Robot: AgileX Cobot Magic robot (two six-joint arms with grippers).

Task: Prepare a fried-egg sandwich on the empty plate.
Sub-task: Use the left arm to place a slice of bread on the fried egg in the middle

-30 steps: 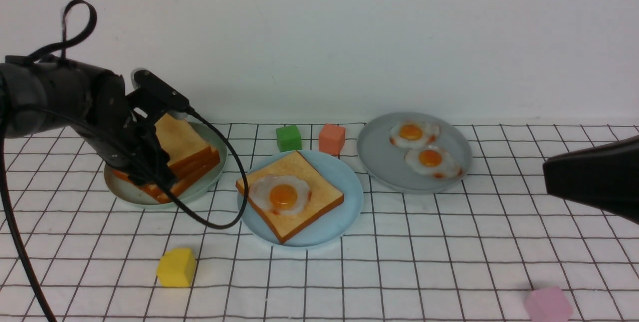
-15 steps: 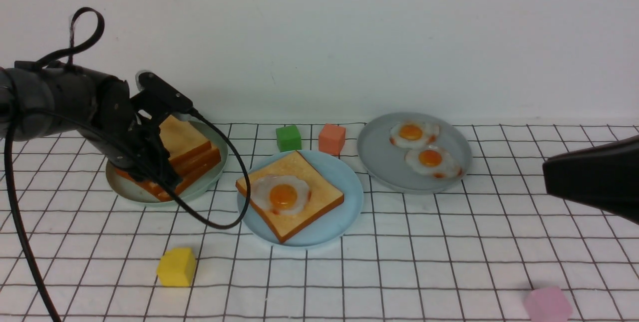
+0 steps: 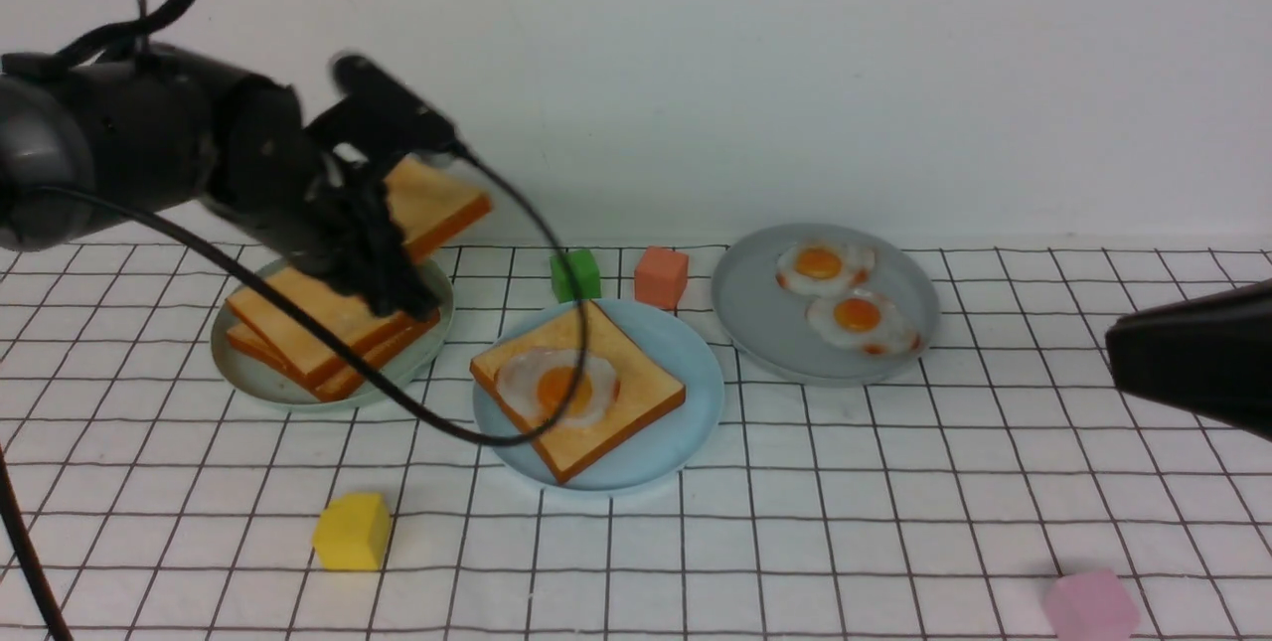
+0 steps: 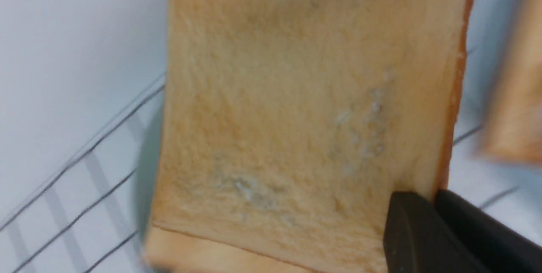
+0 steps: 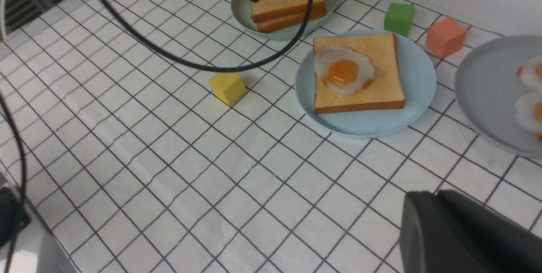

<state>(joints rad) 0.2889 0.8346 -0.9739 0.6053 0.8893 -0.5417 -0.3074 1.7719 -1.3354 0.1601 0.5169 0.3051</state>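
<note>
The sky-blue plate [image 3: 686, 422] sits at the centre and holds one toast slice [image 3: 636, 378] with a fried egg [image 3: 556, 388] on top; they also show in the right wrist view, plate [image 5: 419, 82] and egg [image 5: 343, 72]. My left gripper [image 3: 383, 253] is shut on the edge of a second toast slice [image 3: 437, 199] and holds it in the air above the grey-green plate [image 3: 248, 373]. That slice fills the left wrist view [image 4: 305, 103], pinched at its crust by the fingers [image 4: 417, 230]. My right gripper [image 5: 436, 199] is shut and empty at the far right.
The grey-green plate keeps a pile of toast [image 3: 308, 328]. A grey plate [image 3: 755, 303] at the back right holds two fried eggs [image 3: 840, 288]. Green [image 3: 574, 273], orange [image 3: 661, 275], yellow [image 3: 350, 532] and pink [image 3: 1091, 604] cubes lie around. A black cable [image 3: 477, 422] hangs across the blue plate.
My left gripper has lifted the top toast slice off the pile and moved up and to the right. Its cable now swings over the egg. The right arm has barely moved.
</note>
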